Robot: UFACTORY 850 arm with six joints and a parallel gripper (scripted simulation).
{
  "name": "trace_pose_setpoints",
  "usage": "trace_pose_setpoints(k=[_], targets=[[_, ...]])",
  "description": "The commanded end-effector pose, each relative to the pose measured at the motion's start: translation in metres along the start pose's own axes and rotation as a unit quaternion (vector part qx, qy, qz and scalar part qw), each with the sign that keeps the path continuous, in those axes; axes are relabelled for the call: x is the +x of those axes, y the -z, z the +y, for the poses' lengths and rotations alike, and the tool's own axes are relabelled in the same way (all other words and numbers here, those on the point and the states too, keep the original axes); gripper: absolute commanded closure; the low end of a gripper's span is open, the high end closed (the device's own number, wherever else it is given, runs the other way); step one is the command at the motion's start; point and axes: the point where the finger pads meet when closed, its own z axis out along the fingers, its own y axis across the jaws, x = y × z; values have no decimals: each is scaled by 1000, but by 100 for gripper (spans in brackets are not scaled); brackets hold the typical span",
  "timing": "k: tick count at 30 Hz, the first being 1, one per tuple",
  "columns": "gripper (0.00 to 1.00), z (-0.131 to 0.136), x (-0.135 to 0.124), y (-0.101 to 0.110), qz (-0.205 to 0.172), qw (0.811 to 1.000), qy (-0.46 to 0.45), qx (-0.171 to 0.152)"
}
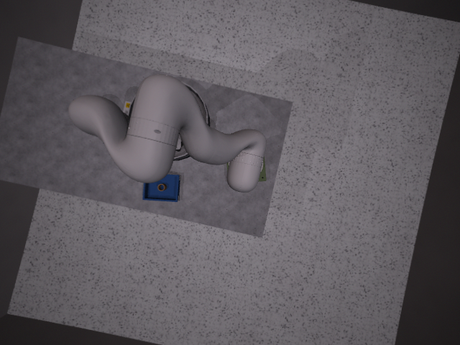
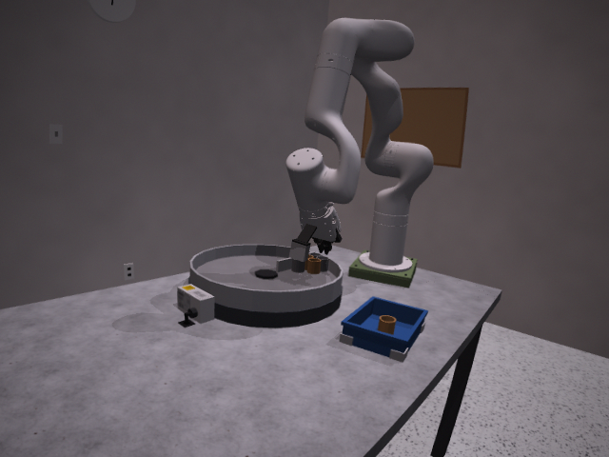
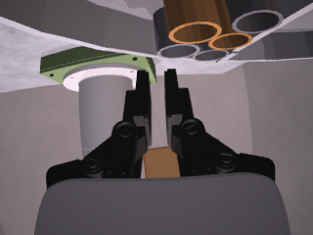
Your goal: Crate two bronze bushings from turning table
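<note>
Largest first: our robot's arm [image 1: 156, 107] [image 2: 331, 93] [image 3: 105, 110] bends over the turning table [image 1: 204, 111] [image 2: 265, 299] [image 3: 88, 31], its wrist at the side nearer its own base. The crate [image 1: 161, 200] [image 2: 366, 333], blue and shallow, sits on the worktop beside the turning table, well apart from the gripper [image 2: 324, 249] [image 3: 156, 73]. We see the fingers drawn nearly together, a slim gap between them and nothing pinched.

Two bronze bushings [image 2: 313, 267] [image 3: 193, 12] stand upright on the turning table, packed among grey bushings [image 2: 298, 267] [image 3: 256, 7]. In the wrist view the cluster lies beyond the fingertips and off to the right, so the fingers do not point at it. With one arm at work, we judge that the coming move turns on swinging the fingers toward that cluster and bringing them in line with a bushing's upright axis. They would then need to spread (the neighbours crowd close, and a careless finger could nudge a grey one).

The smallest item is a lone bronze bushing [image 1: 158, 187] [image 2: 386, 326], upright inside the crate; by our count, one more is needed.
</note>
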Motion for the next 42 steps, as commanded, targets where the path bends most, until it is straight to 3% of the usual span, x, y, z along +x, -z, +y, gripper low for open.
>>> trace_pose_setpoints(k=[1,14,42], targets=[[90,5,-2,-1,1,1000,25,-8],[90,14,-6,-6,-1,996,79,-28],[90,16,-7,-7,0,996,82,-30]])
